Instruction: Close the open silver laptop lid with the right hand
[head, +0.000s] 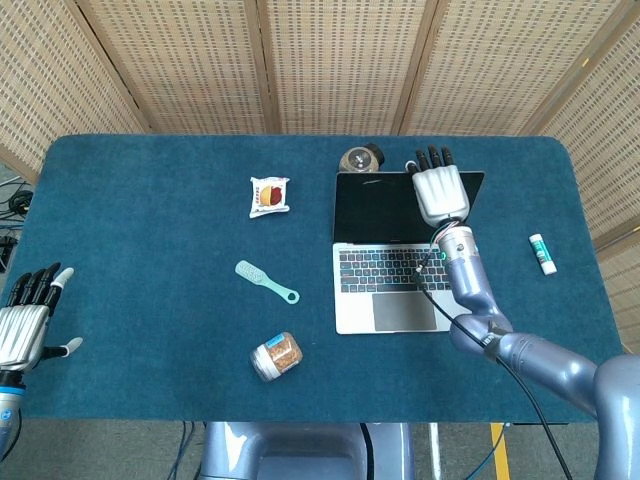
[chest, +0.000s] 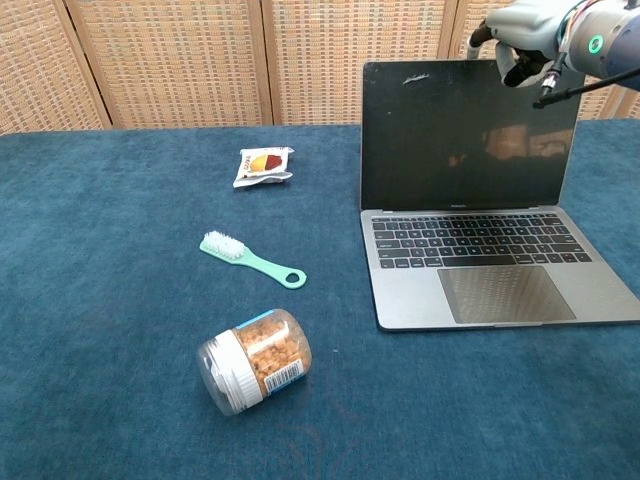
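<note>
The silver laptop (head: 392, 262) (chest: 480, 250) stands open on the right half of the table, its dark screen (chest: 462, 135) upright and facing me. My right hand (head: 439, 190) (chest: 522, 32) hovers at the lid's top edge, right of its middle, fingers bent and reaching past the edge. It holds nothing; whether it touches the lid I cannot tell. My left hand (head: 25, 320) hangs with fingers spread at the table's near left edge, holding nothing.
A snack packet (head: 269, 195) (chest: 263, 163), a mint brush (head: 266, 281) (chest: 251, 259) and a jar on its side (head: 276, 356) (chest: 254, 360) lie left of the laptop. A round dark object (head: 361, 158) sits behind the lid. A small white tube (head: 542, 253) lies right of it.
</note>
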